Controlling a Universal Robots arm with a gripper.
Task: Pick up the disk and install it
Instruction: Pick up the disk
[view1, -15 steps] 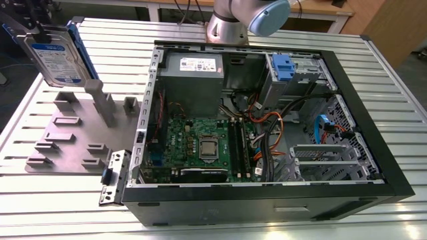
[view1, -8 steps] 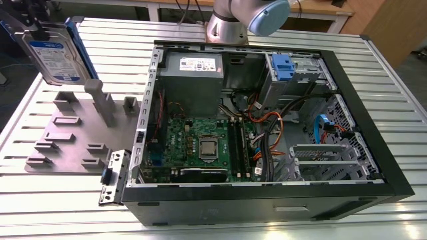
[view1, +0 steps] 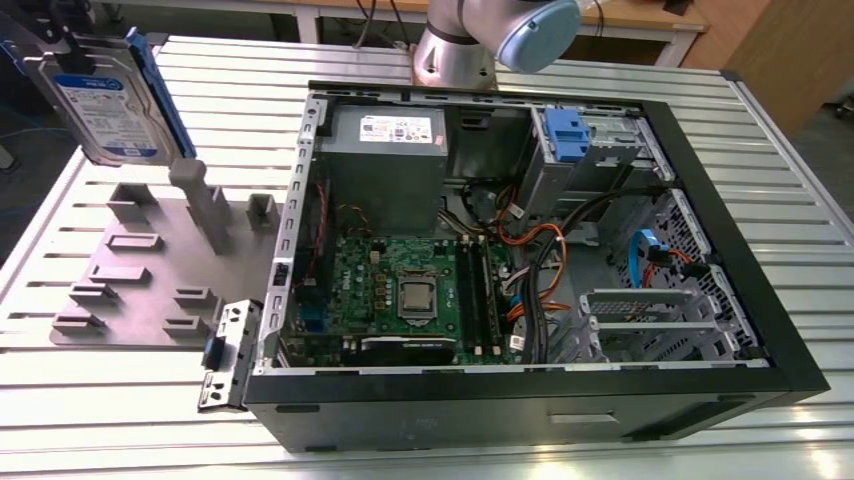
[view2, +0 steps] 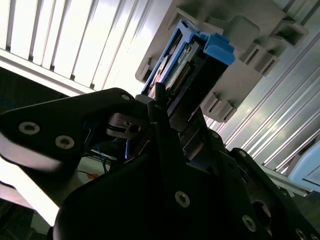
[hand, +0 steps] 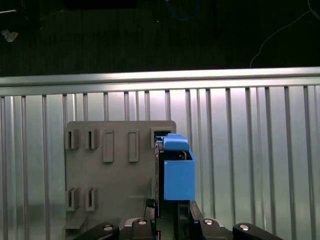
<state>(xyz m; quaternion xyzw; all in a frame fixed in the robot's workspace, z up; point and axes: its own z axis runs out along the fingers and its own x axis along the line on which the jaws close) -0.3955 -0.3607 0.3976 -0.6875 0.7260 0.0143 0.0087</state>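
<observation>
Gripper: its black fingers (view2: 161, 102) were closed on the disk (view1: 114, 105) and held it by 1 end, as both wrist views showed; the gripper (view2: 175, 112) was at the exterior view's far left, at the upper corner.
Disk: it stood on edge, slightly tilted, with the white-and-blue label toward the exterior camera and the blue carrier around the silver body.
Place of disk: over the grey fixture plate (view1: 147, 270), well apart from the computer case (view1: 534, 395); its lower corner was just beside the tall post (view1: 188, 180) of the plate, and I could not tell if they touched.
Fixture plate: flat on the slatted metal table (view1: 120, 400), with several small slots and upright blocks.
Computer case: black, lying open on the table at the exterior view's right of the plate; the green motherboard (view1: 400, 290) and the grey power supply (view1: 387, 150) were inside.
Drive bay: 1 blue plastic clip (view1: 566, 135) sat at the far corner of the case.
Arm base: the silver column (view1: 454, 55) stood behind the case.
</observation>
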